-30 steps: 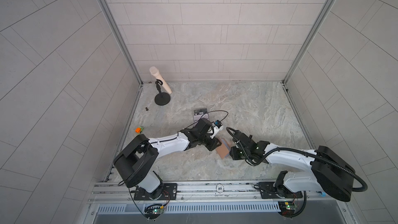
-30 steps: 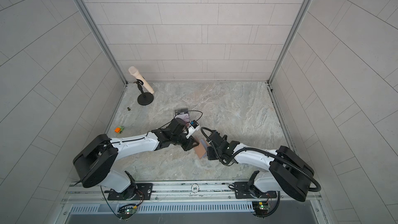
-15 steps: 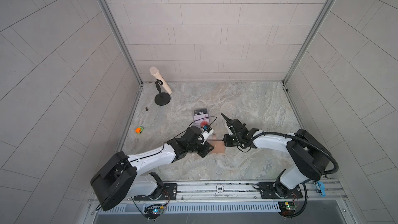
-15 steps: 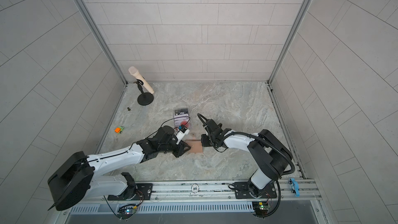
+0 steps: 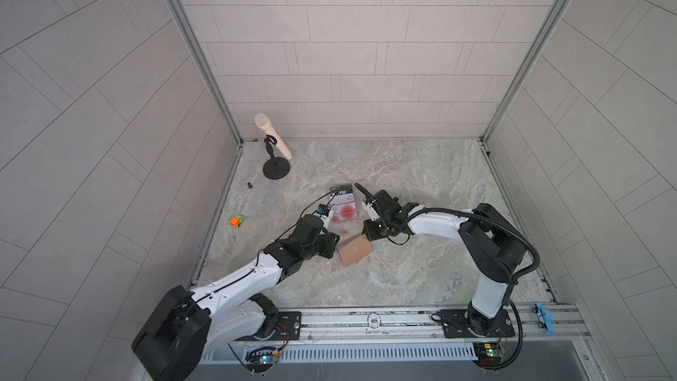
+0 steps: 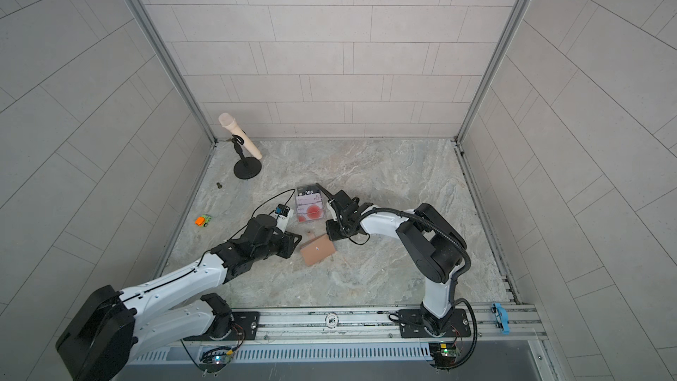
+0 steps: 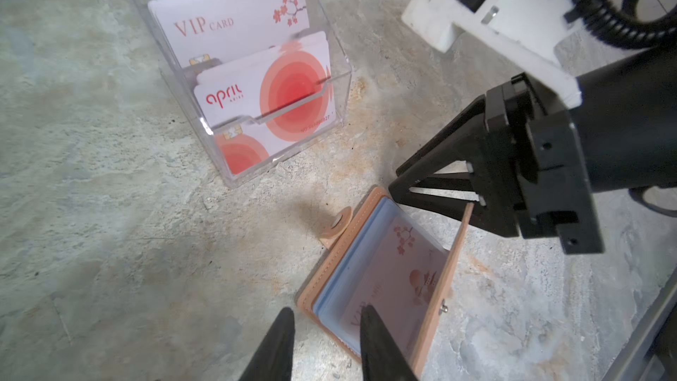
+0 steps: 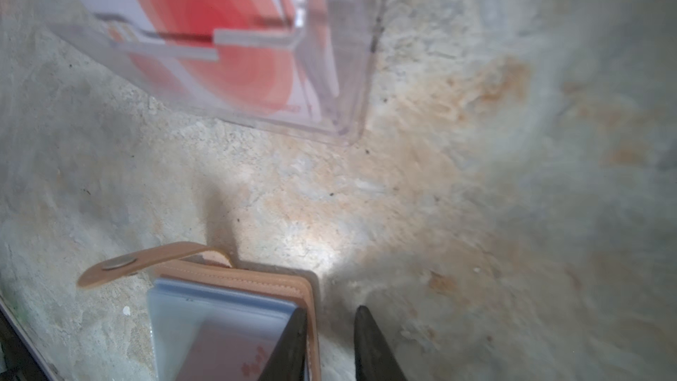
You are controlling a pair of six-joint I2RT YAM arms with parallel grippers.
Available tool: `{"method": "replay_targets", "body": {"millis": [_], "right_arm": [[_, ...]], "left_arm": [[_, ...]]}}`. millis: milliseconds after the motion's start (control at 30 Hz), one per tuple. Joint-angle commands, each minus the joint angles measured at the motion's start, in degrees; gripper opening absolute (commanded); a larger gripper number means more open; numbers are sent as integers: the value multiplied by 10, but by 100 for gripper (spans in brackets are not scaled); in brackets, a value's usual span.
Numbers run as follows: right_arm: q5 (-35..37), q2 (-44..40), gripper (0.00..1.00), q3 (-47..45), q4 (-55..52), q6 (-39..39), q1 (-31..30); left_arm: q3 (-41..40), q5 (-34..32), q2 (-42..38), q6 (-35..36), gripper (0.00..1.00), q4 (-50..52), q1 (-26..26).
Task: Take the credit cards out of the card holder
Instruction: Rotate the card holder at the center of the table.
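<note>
Both arms have re-posed over the last second, and the tan card holder [image 5: 354, 249] has slid a touch toward the left arm. It sits on the marble table [image 5: 421, 185], just on the robot's side of the clear card stand [image 7: 339, 97], and it's open: cover [image 7: 454, 251] tipped up on edge, snap strap [image 7: 339, 227] flopped out toward the stand. Inside, a pale blossom-print card [image 7: 388, 280] is tucked in the top plastic sleeve.

Right gripper [image 8: 330, 318] straddles the edge of the flat sleeve side at the end nearest the stand. One finger sits inside against it, the other outside with table showing in the gap, so the jaws are apart, not clamped.

Left gripper [image 7: 326, 315] is at the holder's end farthest from the stand, jaws parted, one finger over the sleeves, one off the edge, nothing pinched.

In the stand, red-circle "april" cards [image 7: 263, 104] are in front, with a VIP card [image 7: 227, 27] behind.
</note>
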State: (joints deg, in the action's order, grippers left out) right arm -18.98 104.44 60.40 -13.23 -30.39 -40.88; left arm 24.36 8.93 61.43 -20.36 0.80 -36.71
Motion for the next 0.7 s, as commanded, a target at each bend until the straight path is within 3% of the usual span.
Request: {"method": "replay_targets", "body": {"millis": [0,133,333,533,667], "right_arm": [[37,-9,27,25,-101,49,-8],[126,-46,38,56,-188,61,-8],[154,-95,45,74,-232,51,-36],[178,-89,45,111,-261,32,-78],[196,-126,45,73,-254,-5,-77]], "left_arm": [[-10,5,2,0,36,2,3],[-13,11,12,3,36,-5,3],[-9,7,27,-9,36,0,3],[-36,117,36,-21,35,-59,-5],[-42,145,17,-26,35,-63,-35]]}}
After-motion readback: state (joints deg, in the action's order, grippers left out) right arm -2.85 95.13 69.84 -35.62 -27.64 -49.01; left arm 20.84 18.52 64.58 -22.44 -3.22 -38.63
